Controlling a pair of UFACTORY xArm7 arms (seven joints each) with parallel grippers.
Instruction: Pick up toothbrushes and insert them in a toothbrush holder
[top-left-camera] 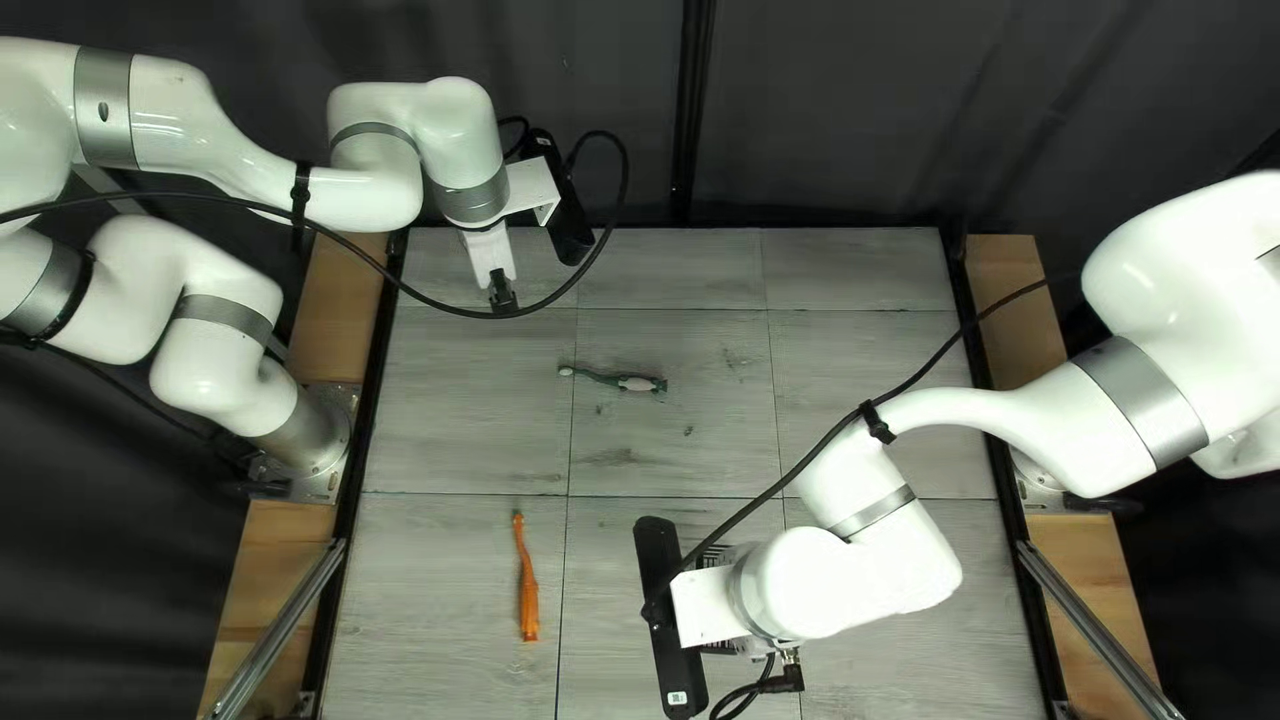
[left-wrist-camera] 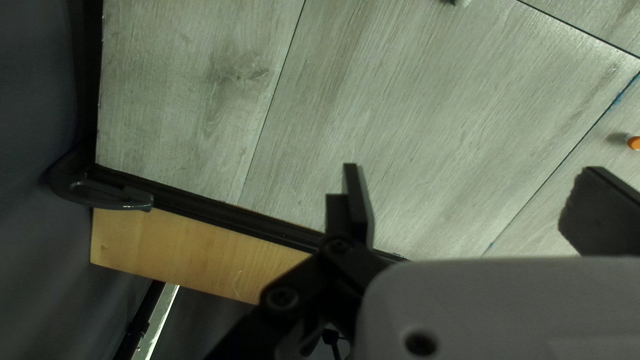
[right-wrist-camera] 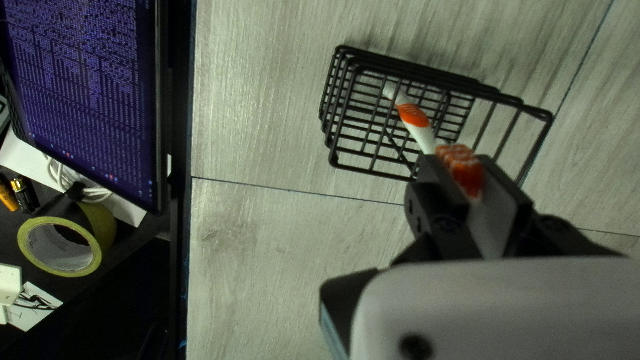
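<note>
- The right gripper is closed on an orange-and-white toothbrush, pinching its ridged end, which I judge to be the bristles. That grip leaves the long handle free to go in first.
- This toothbrush is at the black wire toothbrush holder, its pale tip over or among the bars; I cannot tell how deep it reaches.
- Its long axis runs out ahead from between the fingers to that pale tip, at a slant to the holder's long bars. Inserting it probably calls for lining the handle up with an opening; a bar could catch the tip and twist the brush in the grip.
- The left gripper has its fingers wide apart with nothing between them. It hangs near the table's far edge, probably to be ready for a brush while keeping out of the other arm's way.
- The green toothbrush lies flat in the middle of the table, its long axis across the top left view, thin pale-tipped end toward the left arm's side.
- The orange toothbrush lies nearer the near edge, its axis running near to far, narrow end toward the far edge. Picking each would call for a differently turned wrist.
</note>
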